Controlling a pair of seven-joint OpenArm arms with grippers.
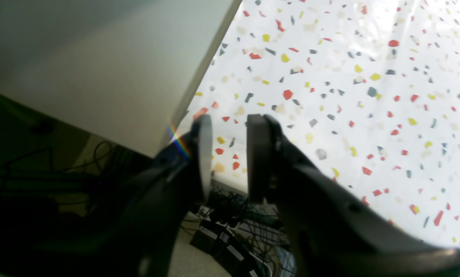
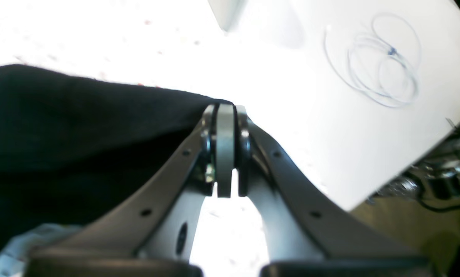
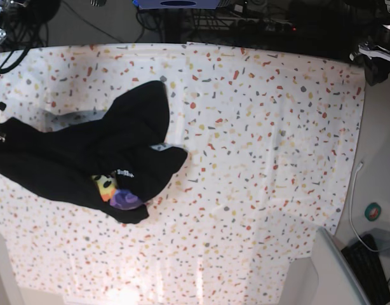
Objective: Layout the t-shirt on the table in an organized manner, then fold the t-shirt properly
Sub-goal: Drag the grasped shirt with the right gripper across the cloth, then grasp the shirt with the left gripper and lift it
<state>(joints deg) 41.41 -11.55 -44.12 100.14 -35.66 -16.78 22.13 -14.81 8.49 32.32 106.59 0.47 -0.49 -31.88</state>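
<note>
The black t-shirt (image 3: 87, 159) lies crumpled on the left part of the speckled table (image 3: 265, 127), its orange-and-purple print (image 3: 115, 194) facing up near the front. One end of the cloth stretches to the table's left edge. In the right wrist view my right gripper (image 2: 225, 111) is shut, and the t-shirt's (image 2: 79, 127) edge runs straight into its fingertips. My left gripper (image 1: 230, 121) hangs open with nothing between its fingers, over a corner of the table (image 1: 349, 96) and far from the shirt.
A plain white surface (image 2: 349, 127) with a coiled white cable (image 2: 383, 73) lies beside the table. A keyboard (image 3: 373, 267) and a teal round thing (image 3: 373, 211) sit at the right. Tangled cables (image 1: 233, 215) lie below the table's corner.
</note>
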